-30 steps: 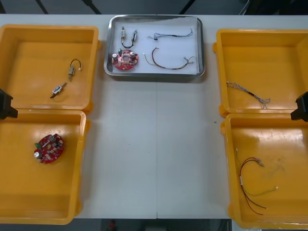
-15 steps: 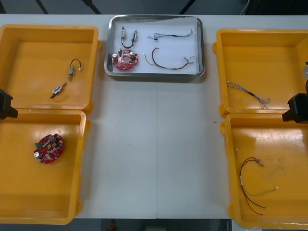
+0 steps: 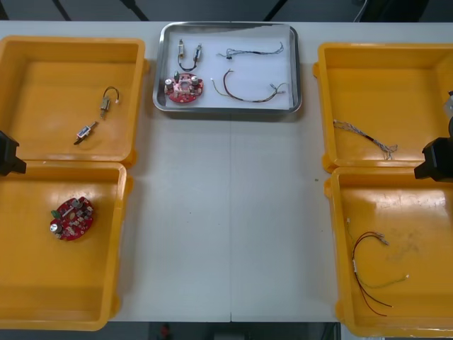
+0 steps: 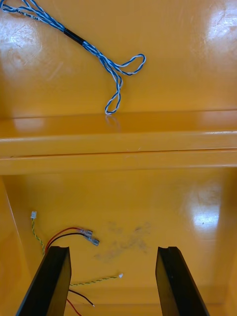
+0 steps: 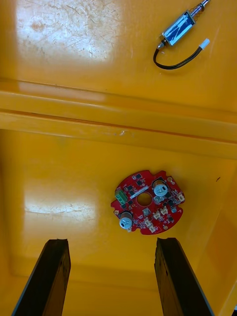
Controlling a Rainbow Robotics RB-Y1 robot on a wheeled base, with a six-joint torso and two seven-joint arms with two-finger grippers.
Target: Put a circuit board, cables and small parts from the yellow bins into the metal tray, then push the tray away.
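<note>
The metal tray [image 3: 298,68] sits at the table's far middle, white inside. It holds a red circuit board [image 3: 184,88], small metal parts [image 3: 188,54] and two cables [image 3: 252,51]. My left gripper [image 3: 7,154] hangs at the left edge over the wall between the two left bins; in the left wrist view it [image 5: 112,281] stands open above another circuit board [image 5: 147,202]. My right gripper [image 3: 437,160] hangs at the right edge; in the right wrist view it [image 4: 114,284] is open above red and yellow cables [image 4: 74,234].
The far left bin [image 3: 56,78] holds small metal parts [image 3: 95,117] with a black cable. In the far right bin [image 3: 386,85] lies a twisted blue and white cable [image 3: 367,137]. The near left bin [image 3: 64,283] and near right bin [image 3: 417,234] flank bare table.
My right gripper has shifted slightly inward from the right edge. The left arm and all objects stay where they were.
</note>
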